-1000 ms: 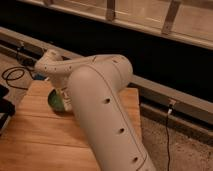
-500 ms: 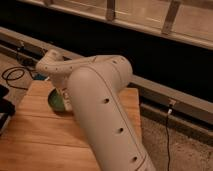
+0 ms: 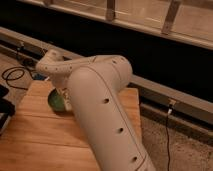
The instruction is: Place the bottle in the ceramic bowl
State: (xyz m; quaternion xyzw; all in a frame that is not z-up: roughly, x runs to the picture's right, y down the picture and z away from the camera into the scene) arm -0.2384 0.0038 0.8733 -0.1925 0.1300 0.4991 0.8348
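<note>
The ceramic bowl (image 3: 55,101) is a green round dish on the wooden table (image 3: 35,135), near its far edge; only its left part shows. My white arm (image 3: 100,105) fills the middle of the view and bends left, then down over the bowl. The gripper (image 3: 61,94) hangs at the end of that bend, right above the bowl's rim, mostly covered by my own arm. The bottle is hidden.
A black cable (image 3: 12,76) loops on the floor to the left of the table. A dark object (image 3: 4,105) sits at the left edge. Behind the table runs a grey rail (image 3: 165,95) under a dark wall, with a thin cord (image 3: 168,131) hanging from it.
</note>
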